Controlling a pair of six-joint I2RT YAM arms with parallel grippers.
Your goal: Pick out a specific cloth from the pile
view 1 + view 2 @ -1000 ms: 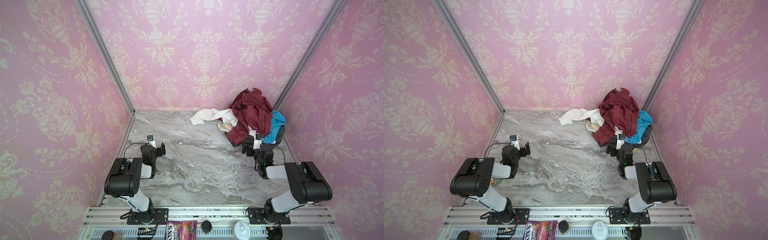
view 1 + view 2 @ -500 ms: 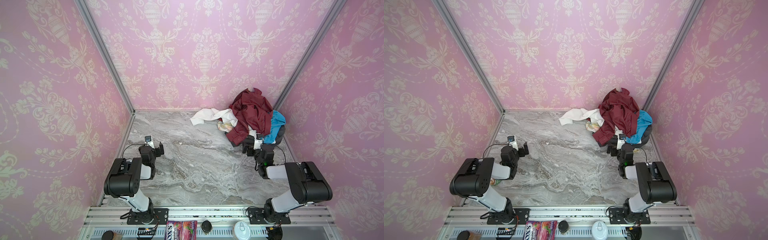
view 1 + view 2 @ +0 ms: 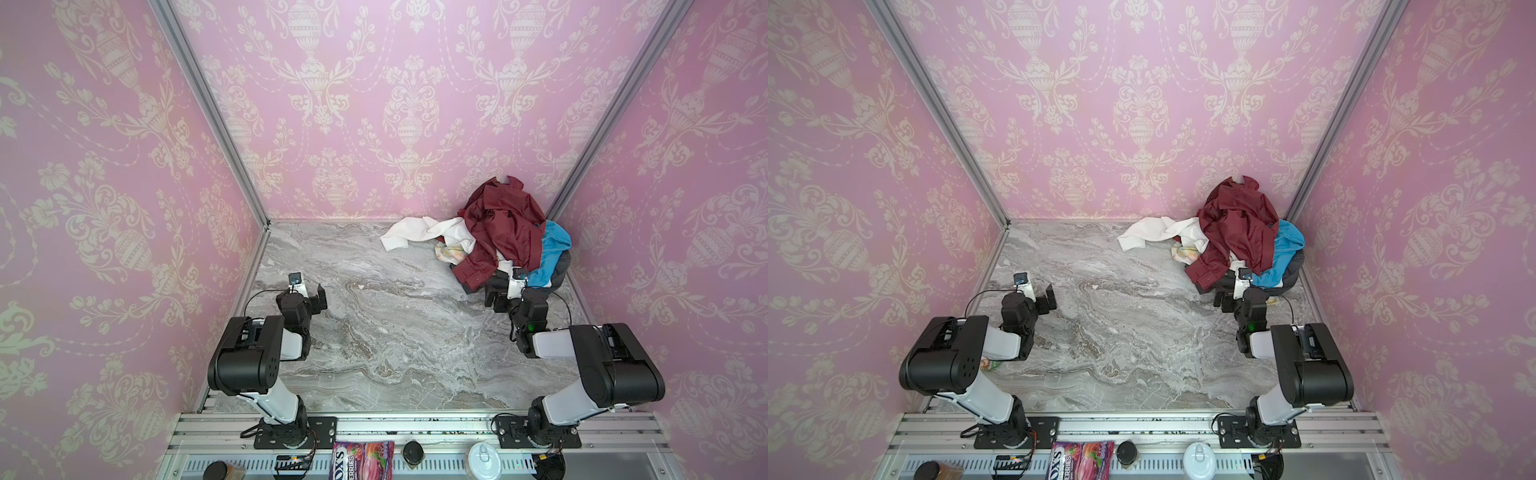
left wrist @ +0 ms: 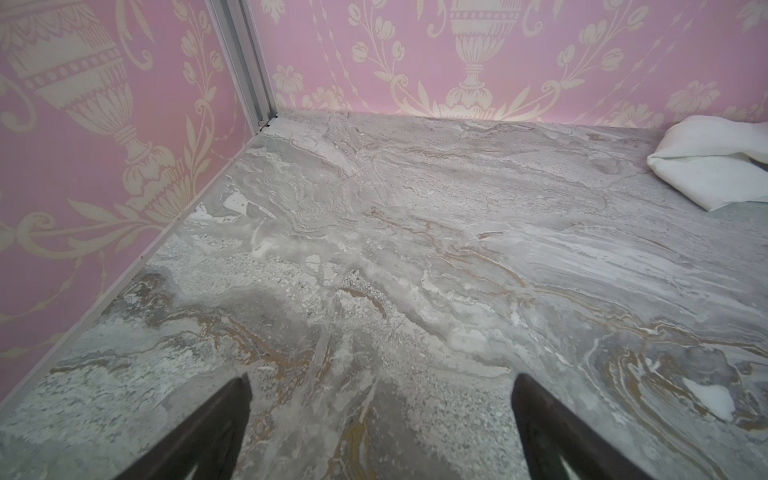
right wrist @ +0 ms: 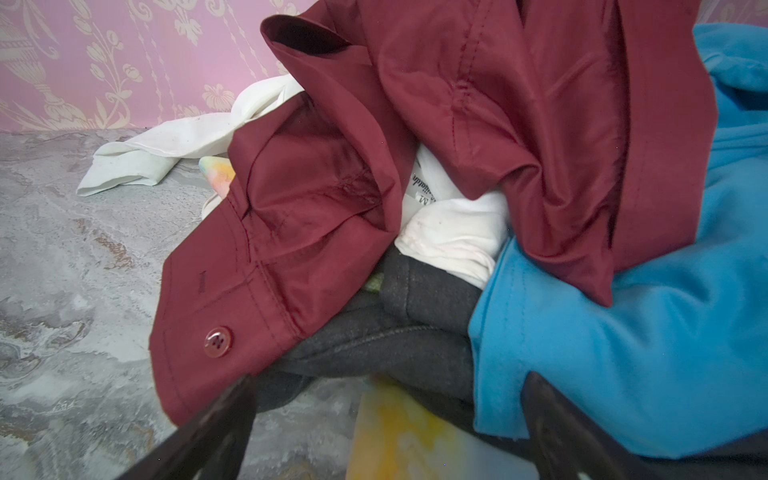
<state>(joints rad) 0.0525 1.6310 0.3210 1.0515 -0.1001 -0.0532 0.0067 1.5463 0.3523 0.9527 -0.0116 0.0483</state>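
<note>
Mostly, the risk was a wrong-garment grab; the right end effector [image 5: 390, 378] stood wide open w/ nothing held, low at the near foot of the pile [image 3: 498, 249]; betw. its jaws lay the dark grey garment [image 5: 395, 340] & a pale yellow cloth [image 5: 399, 432], not the target; closing as it stood would prob. pinch those, or the maroon shirt [image 5: 498, 124] cuff by one finger; 2nd risk: the shirt draped over the turquoise cloth [image 5: 623, 353], so a pull could drag the shirt along or spill the heap; a thin hem-only pinch on soft fabric might slip.

Re position: the turquoise cloth [image 3: 555, 245] sat on the pile's right flank in both top views, partly under the shirt & over the grey garment; rel. to the right end effector it lay just beyond & off to one side, hem right by one finger; contact can't be told.

Left end effector [image 4: 382, 376] was also wide open, empty, over bare worktop [image 3: 395, 332], well apart from the pile.
</note>
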